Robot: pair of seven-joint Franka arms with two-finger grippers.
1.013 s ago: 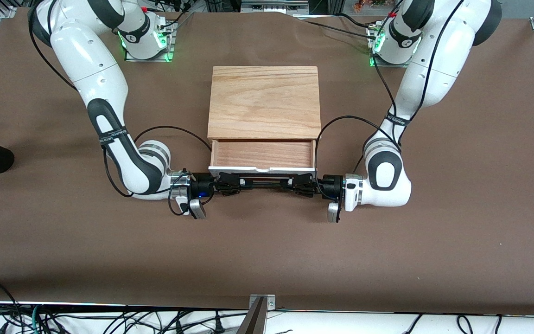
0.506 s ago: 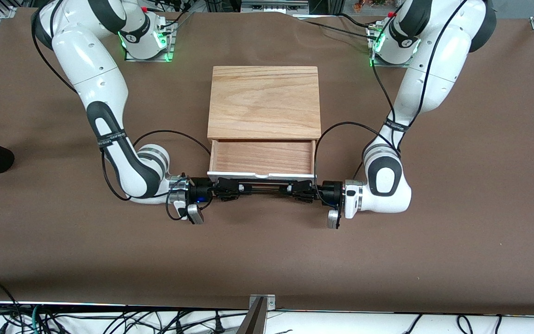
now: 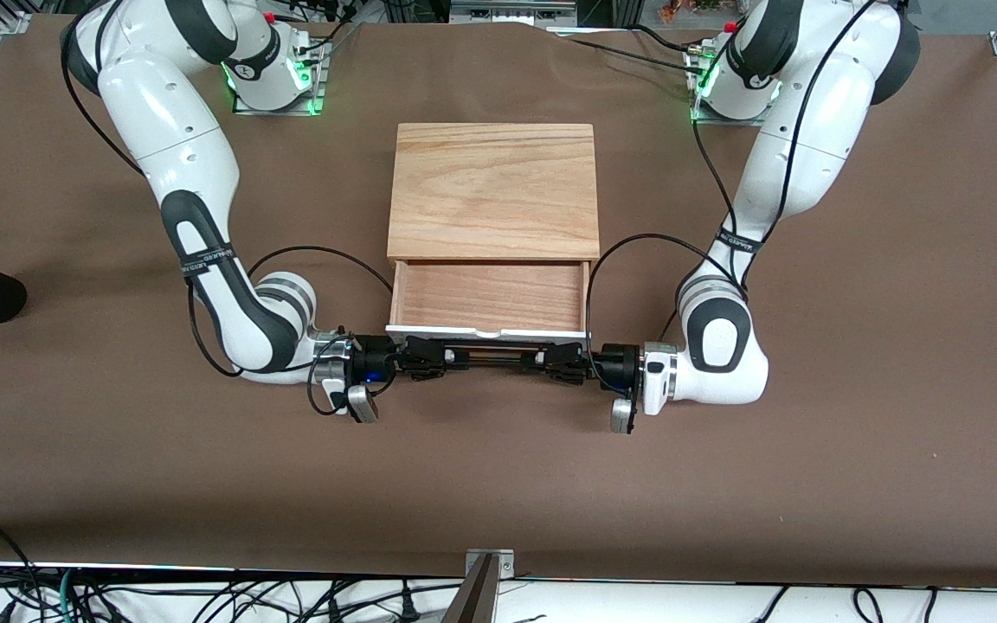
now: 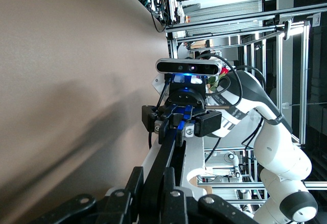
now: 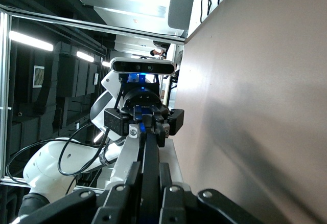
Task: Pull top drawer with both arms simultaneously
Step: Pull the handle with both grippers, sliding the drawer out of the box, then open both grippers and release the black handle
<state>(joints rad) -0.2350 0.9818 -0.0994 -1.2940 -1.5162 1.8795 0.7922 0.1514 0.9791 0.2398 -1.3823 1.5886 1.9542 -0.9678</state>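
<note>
So the top drawer point(image 3: 488, 298) is well out; left gripper point(image 3: 557, 356) and right gripper point(image 3: 427, 356) are both clamped on its handle point(image 3: 492, 350), maybe a bit more to pull.

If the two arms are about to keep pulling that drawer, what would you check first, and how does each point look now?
1. Left gripper shut on the thin black wire bar handle: ok.
2. Right gripper shut on the same handle: ok.
3. White-fronted shallow top drawer comes out straight, front edge level: ok.
4. Brown table in front of the drawer free of objects: ok.
5. How much travel remains inside the wood-topped box: cannot tell.
</note>
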